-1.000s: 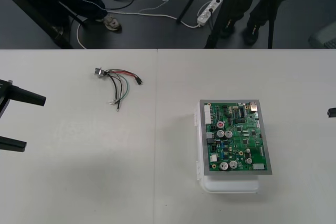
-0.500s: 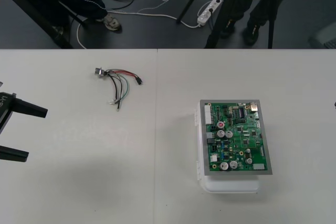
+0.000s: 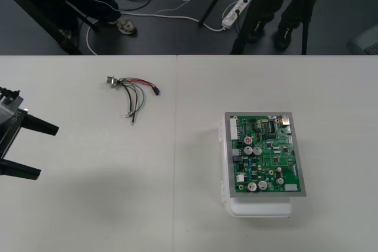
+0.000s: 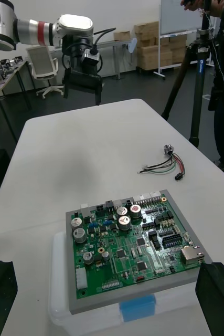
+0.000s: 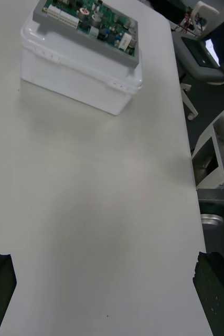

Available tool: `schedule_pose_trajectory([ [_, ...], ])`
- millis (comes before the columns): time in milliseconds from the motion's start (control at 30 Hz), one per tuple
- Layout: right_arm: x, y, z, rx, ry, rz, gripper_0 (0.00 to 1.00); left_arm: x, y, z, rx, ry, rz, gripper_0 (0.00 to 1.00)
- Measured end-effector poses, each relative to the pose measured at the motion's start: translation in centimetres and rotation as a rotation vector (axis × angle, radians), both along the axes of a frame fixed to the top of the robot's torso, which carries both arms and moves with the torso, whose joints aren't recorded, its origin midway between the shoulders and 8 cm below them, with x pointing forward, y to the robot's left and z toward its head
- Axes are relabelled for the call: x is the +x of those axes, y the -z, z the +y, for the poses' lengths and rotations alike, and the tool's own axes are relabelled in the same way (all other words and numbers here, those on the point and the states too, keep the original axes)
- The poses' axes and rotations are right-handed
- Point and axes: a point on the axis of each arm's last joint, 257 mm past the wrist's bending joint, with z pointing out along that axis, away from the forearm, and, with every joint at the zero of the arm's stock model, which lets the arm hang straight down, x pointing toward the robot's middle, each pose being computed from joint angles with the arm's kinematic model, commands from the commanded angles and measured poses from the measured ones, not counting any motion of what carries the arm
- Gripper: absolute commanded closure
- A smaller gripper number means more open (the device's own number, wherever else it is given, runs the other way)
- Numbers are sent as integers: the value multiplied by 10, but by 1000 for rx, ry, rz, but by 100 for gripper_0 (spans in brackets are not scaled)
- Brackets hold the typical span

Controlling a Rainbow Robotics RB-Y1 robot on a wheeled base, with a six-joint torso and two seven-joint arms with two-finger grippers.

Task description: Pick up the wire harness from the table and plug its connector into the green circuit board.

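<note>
Left claw (image 3: 34, 149) spread open at left edge of tabletop (image 3: 118, 205). Right claw (image 4: 109, 299) also open. Harness (image 3: 133, 94) lies loose, well apart from green board (image 3: 264, 153).

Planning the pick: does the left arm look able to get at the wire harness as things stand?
Probably yes. The left gripper is open over the table near its left edge, with nothing between it and the wire harness.
</note>
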Motion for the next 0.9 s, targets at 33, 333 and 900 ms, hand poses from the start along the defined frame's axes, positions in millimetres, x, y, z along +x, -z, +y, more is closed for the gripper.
schedule_pose_trajectory([
  [33,0,1,-1,0,-1,-21,0,3,3,1,13,0,2,0],
  [333,-5,20,1,45,-22,-2,0,34,18,20,200,14,-80,0],
  [900,18,37,29,102,-138,-12,0,77,61,10,416,74,-191,0],
])
